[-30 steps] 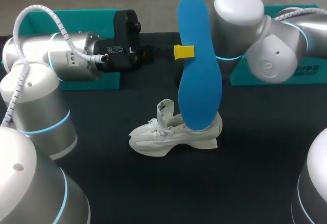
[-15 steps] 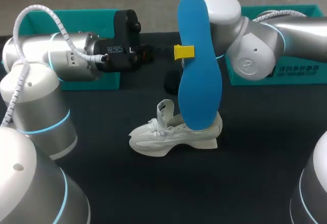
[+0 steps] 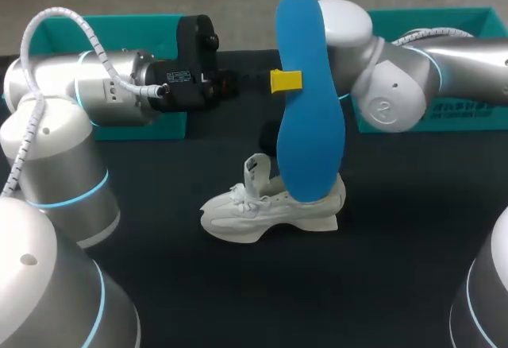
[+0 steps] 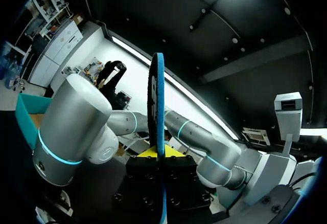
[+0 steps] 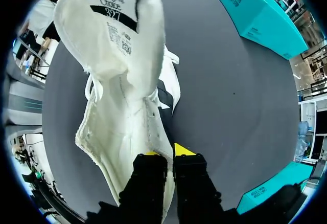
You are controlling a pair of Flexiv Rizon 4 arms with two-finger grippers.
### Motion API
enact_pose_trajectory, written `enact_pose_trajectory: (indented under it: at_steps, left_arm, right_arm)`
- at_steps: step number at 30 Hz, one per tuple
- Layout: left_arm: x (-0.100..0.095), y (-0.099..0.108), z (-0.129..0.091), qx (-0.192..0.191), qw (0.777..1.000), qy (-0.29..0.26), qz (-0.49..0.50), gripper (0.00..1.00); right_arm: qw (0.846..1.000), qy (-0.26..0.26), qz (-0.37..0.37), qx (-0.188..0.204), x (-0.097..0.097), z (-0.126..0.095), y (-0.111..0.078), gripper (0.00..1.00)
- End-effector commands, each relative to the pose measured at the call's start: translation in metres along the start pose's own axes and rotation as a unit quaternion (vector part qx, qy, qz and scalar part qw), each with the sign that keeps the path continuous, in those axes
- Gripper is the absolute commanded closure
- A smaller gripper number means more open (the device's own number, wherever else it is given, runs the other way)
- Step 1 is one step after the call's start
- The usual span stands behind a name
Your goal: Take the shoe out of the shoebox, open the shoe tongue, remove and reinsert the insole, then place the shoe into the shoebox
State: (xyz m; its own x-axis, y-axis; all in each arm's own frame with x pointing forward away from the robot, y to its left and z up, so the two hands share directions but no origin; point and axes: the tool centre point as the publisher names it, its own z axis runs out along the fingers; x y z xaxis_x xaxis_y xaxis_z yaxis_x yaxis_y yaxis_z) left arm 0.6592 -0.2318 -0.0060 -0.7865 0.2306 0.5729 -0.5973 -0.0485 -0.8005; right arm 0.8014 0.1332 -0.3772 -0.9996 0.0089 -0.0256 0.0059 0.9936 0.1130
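The left gripper (image 4: 159, 151) grips the blue foam insole (image 3: 308, 117) upright; the right gripper (image 5: 166, 153) is closed on the white laced shoe (image 3: 262, 209).

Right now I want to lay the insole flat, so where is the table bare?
Bare table lies in front of the shoe, toward my bases, and at its right, in front of the right teal box. Crowded: behind the shoe, where the left claw holds the insole upright and the right claw grips the shoe.
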Motion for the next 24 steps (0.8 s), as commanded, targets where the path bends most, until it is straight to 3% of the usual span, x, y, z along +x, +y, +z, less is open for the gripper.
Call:
enact_pose_trajectory:
  at_steps: [1, 3, 8, 12, 16, 23, 24]
  left_arm:
    - [0.0, 0.0, 0.001, 0.001, 1.0, 0.0, 0.001, 1.0]
    - [0.0, 0.0, 0.001, 0.001, 1.0, 0.0, 0.001, 1.0]
    - [0.0, 0.0, 0.001, 0.001, 1.0, 0.0, 0.001, 1.0]
    - [0.0, 0.0, 0.001, 0.001, 1.0, 0.0, 0.001, 1.0]
    - [0.0, 0.0, 0.001, 0.001, 1.0, 0.0, 0.001, 1.0]
    - [0.0, 0.0, 0.001, 0.001, 1.0, 0.0, 0.001, 1.0]
    - [0.0, 0.0, 0.001, 0.001, 1.0, 0.0, 0.001, 1.0]
  right_arm:
    - [1.0, -0.001, 0.0, -0.001, 0.001, -0.001, -0.002, 1.0]
    - [1.0, -0.001, 0.0, -0.001, 0.001, -0.001, -0.002, 1.0]
    - [0.985, 0.035, 0.167, -0.003, 0.025, -0.012, -0.01, 1.0]
    - [0.947, 0.022, 0.315, -0.053, 0.039, -0.028, -0.007, 1.0]
    - [0.911, 0.013, 0.4, -0.096, 0.045, -0.034, -0.001, 1.0]
    - [0.848, 0.006, 0.504, -0.16, 0.055, -0.038, 0.005, 1.0]
    - [0.854, 0.013, 0.487, -0.185, 0.053, -0.039, 0.011, 1.0]
